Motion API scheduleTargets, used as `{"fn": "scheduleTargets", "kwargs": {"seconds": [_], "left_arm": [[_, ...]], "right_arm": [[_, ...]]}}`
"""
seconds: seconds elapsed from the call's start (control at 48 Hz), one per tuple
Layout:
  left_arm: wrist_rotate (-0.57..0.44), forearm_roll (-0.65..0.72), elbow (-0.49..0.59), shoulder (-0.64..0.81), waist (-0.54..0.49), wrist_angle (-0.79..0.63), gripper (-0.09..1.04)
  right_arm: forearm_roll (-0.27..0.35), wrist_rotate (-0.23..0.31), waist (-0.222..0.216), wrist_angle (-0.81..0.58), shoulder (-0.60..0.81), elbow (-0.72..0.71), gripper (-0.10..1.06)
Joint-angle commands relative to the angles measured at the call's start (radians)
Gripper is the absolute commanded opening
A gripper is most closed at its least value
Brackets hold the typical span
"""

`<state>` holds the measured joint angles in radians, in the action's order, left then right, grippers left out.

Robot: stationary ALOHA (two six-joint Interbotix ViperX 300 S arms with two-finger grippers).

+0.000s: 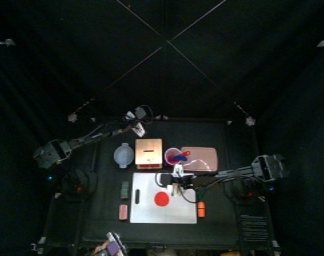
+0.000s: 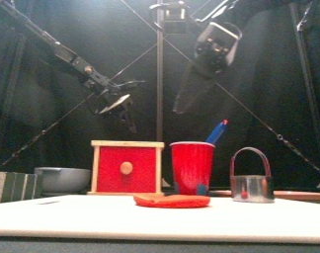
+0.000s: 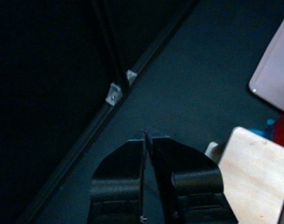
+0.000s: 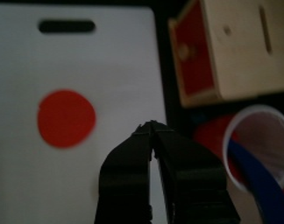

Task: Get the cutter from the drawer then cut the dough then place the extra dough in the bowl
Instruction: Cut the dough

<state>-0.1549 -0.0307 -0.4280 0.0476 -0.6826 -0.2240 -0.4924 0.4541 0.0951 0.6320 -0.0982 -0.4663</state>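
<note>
Cutter (image 2: pixel 251 189) is out of the drawer and stands upright on the white board (image 1: pixel 141 214), toward the back of its right part. Its wire handle arches overhead and, seen from the front, spans left to right. From my right gripper (image 4: pixel 148 129) it lies out to the right, the side this arm comes from. That wrist camera does not show it, so I place it by the top and front views only. The right gripper is empty, its jaws pressed together, hanging above the back part of the board. The dough (image 4: pixel 66 118), a flat red disc, lies on the board below the gripper and a little toward the front, apart from the cutter and to its left. Behind the gripper stand the red cup (image 2: pixel 192 166) and the wooden box (image 2: pixel 127 168), whose red drawer front looks pushed in. The bowl (image 2: pixel 64 179) sits further left, past the box. My left gripper (image 3: pixel 145 140) is also closed on nothing, held high behind the box and well apart from the cutter. I judge the fetching done and the cutting next. The right arm is the nearer one; it would need to part its jaws, swing right and come down over the handle, closing front to back across the wire
</note>
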Motion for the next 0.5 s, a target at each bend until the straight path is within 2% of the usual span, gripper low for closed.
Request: {"fn": "scheduleTargets", "kwargs": {"seconds": [0.021, 0.083, 0.229, 0.292, 0.396, 0.5], "left_arm": [[0.003, -0.006, -0.046, 0.086, 0.025, 0.112, 0.50], [0.003, -0.017, -0.103, 0.121, 0.067, 0.212, 0.50], [0.002, -0.043, -0.253, 0.187, 0.158, 0.462, 0.51], [0.002, -0.057, -0.331, 0.218, 0.209, 0.612, 0.52], [0.002, -0.081, -0.436, 0.265, 0.291, 0.805, 0.55], [-0.005, -0.109, -0.525, 0.318, 0.383, 0.957, 0.57]], "right_arm": [[0.075, -0.006, 0.005, 0.058, -0.100, -0.055, 0.28], [0.126, -0.009, 0.005, 0.054, -0.124, -0.092, 0.40], [0.184, -0.020, 0.005, 0.054, -0.141, -0.138, 0.71], [0.209, -0.032, 0.005, 0.057, -0.140, -0.149, 0.83], [0.261, -0.055, 0.005, 0.054, -0.123, -0.158, 0.96], [0.287, -0.087, 0.006, 0.052, -0.095, -0.166, 0.99]]}}
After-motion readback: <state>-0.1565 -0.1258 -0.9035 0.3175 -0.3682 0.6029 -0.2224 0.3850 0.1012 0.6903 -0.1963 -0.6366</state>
